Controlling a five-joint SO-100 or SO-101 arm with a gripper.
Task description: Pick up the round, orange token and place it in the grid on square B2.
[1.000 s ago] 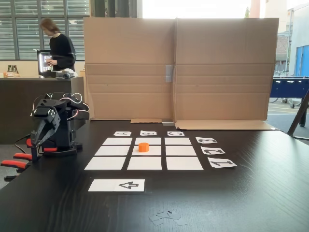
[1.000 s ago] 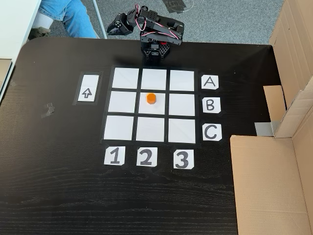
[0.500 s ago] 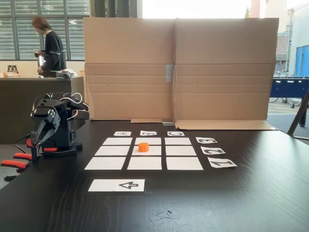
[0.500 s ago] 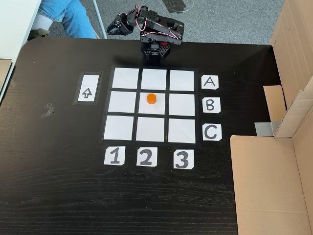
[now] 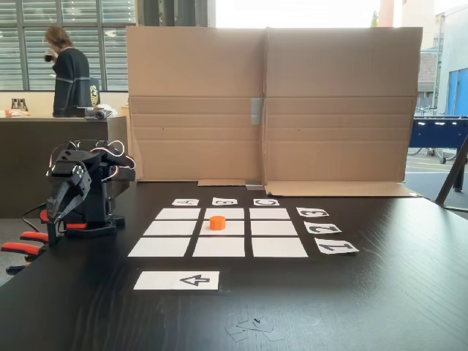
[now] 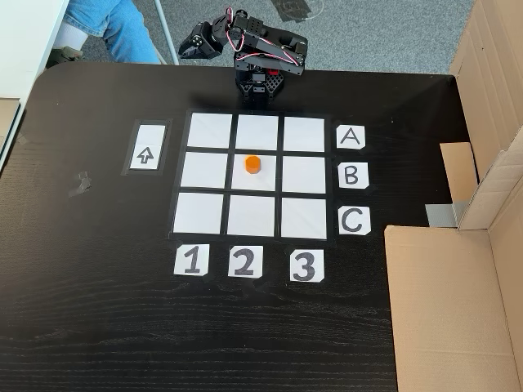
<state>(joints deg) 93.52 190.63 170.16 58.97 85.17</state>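
Step in hand, judged: the placing looks done. The small bright orange plastic cylinder token (image 6: 252,164) sits upright on the middle white paper rectangle, square B2 (image 6: 263,182), toward its far edge in the top-down fixed view, apart from the arm. Nothing left to carry; the next move, if any, calls only for the arm to remain folded clear of the grid.

Room, in the low front fixed view: large windows with blinds at far left, a person (image 5: 68,71) standing at a counter behind. Brown corrugated cardboard screen (image 5: 270,102) stands along the far edge of the table.

Surface: dark, black-stained wood-grain table (image 6: 98,310), matte, faint scuff at left in the top-down view.

Grid of nine white paper rectangles (image 6: 204,214), dark gaps between, letter cards A, B, C at its right and number cards 1, 2, 3 on its near side in that view. White arrow card (image 6: 147,148) lies left of the grid, apart.

Black five-joint arm (image 6: 265,61) is folded at the table's far edge in the top-down view, just beyond the grid. Gripper (image 5: 55,223) hangs downward at the left in the front view, holding nothing; whether the jaws are parted, cannot tell. Red-orange clamp handles (image 5: 22,243) near its base.
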